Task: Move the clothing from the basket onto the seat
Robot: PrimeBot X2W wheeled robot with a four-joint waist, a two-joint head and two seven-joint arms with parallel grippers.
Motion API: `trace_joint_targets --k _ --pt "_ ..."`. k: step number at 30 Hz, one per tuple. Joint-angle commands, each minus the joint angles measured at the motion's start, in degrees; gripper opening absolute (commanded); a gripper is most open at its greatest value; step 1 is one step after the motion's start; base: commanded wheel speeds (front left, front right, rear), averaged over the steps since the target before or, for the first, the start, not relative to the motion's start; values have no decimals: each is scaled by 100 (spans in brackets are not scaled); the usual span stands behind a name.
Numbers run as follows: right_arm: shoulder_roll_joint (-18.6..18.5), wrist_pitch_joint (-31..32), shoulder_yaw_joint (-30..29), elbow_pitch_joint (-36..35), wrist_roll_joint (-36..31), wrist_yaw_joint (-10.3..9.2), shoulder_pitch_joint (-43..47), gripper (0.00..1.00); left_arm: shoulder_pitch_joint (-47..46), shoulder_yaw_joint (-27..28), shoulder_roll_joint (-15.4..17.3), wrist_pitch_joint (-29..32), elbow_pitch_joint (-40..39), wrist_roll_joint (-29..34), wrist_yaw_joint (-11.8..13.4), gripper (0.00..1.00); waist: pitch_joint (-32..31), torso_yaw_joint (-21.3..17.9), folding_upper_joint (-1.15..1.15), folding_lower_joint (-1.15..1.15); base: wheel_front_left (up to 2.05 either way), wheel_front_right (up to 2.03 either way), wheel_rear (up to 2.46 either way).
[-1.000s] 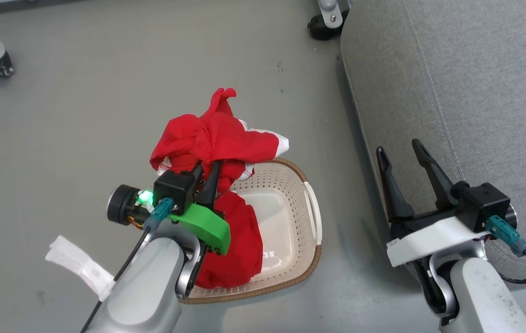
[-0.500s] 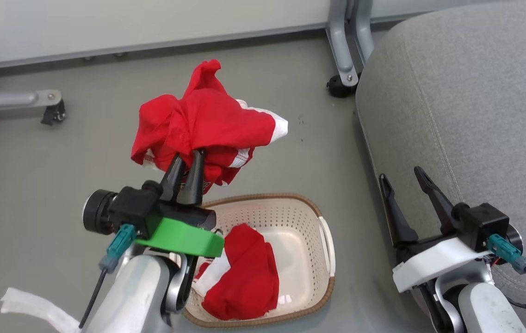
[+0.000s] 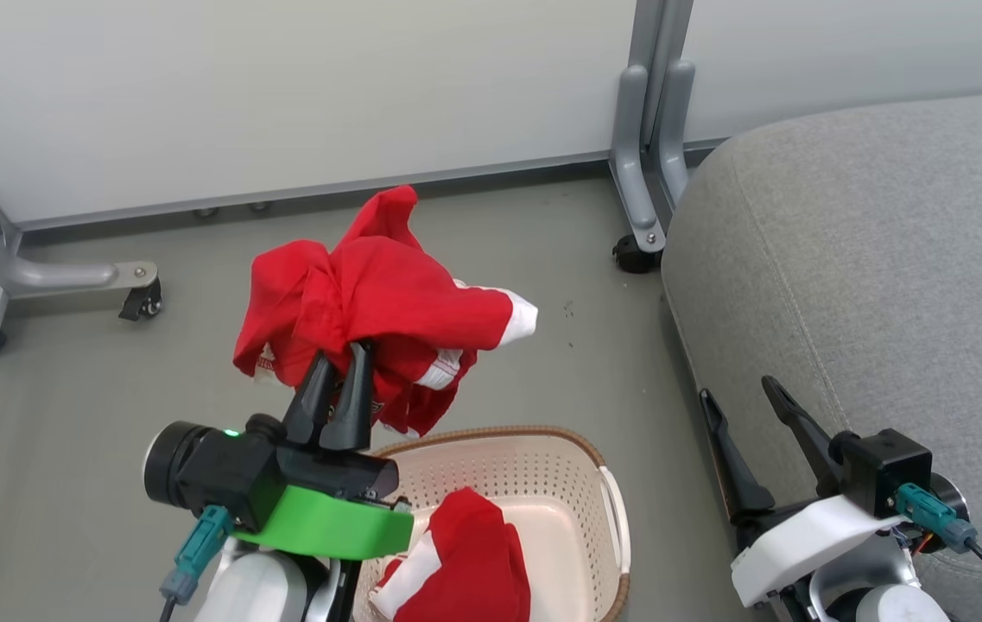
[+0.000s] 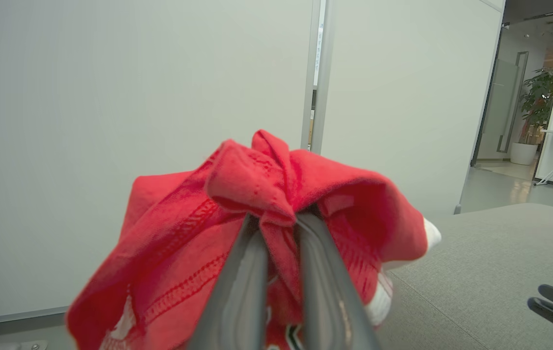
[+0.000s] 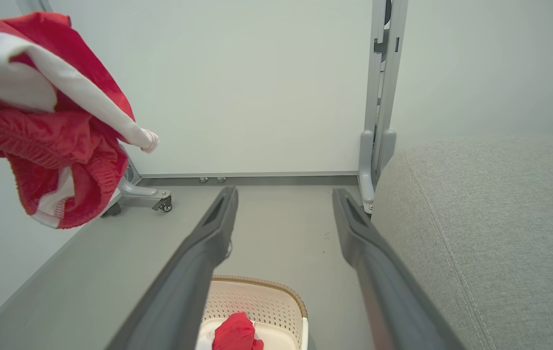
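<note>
Left pincer (image 3: 341, 356): clamped on a gathered fold of red cloth, its fingers nearly together and pointing to twelve o'clock in the head view.
Held jersey (image 3: 387, 294): aloft and clear of the basket, bunched in a loose ball, a white trim band jutting toward three o'clock.
Step in hand: the carry, by the look of it; the lift is done, the drop not yet made.
Next move: likely the right pincer comes over and grips the held jersey, then the left lets go.
Cloth: thin, limp knit with visible stitch rows, apt to drape and drag.
Basket (image 3: 542, 436): on the floor at five o'clock of the jersey; rounded-rectangular, perforated cream plastic, brown woven-look rim.
Second jersey (image 3: 465, 561): crumpled inside the basket.
Seat (image 3: 871, 259): at three o'clock; grey woven upholstery, stitched seam.
Right pincer (image 3: 734, 389): fingers apart, empty, beside the seat's edge.
</note>
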Motion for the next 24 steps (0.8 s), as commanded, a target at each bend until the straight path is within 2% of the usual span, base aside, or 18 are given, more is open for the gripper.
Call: trace_joint_targets --k 1,18,24 --pt "-1 28 4 -42 -8 0 101 100 114 -4 38 -11 -42 -59 36 0 -101 -11 0 1 0 0 0" --pt "46 89 136 -88 27 0 185 100 121 -35 133 62 -187 -133 32 0 -117 -14 0 1 0 0 0" --pt "-91 136 548 -106 92 0 8 100 50 -52 143 58 -167 -161 22 0 -89 16 0 1 0 0 0"
